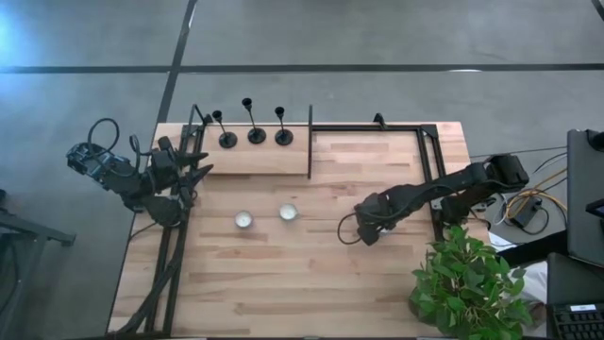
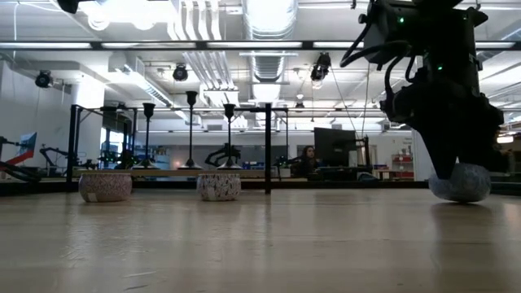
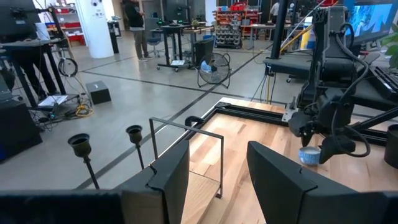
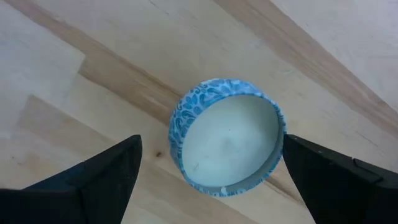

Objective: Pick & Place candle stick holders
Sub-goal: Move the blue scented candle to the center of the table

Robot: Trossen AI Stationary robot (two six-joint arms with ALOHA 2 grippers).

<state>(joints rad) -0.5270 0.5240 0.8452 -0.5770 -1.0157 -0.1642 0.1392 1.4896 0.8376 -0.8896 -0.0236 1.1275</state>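
Three black candle stick holders (image 1: pixel 256 127), each with a round flat base, thin stem and tiny cup, are seen in a row just beside the upright black frame (image 1: pixel 310 142) at the counter's (image 1: pixel 311 274) far edge. The right gripper (image 4: pixel 211 158) is held jaws apart around a blue-patterned tealight (image 4: pixel 227 137); the left gripper (image 3: pixel 217 171) waits agape near the holders.

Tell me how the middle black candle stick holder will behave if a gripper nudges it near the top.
The middle candle stick holder has a thin tall stem on a small round base, so a high nudge would probably tip it. It looks like rigid metal, unlikely to flex. Its neighbours stand close and might get knocked.
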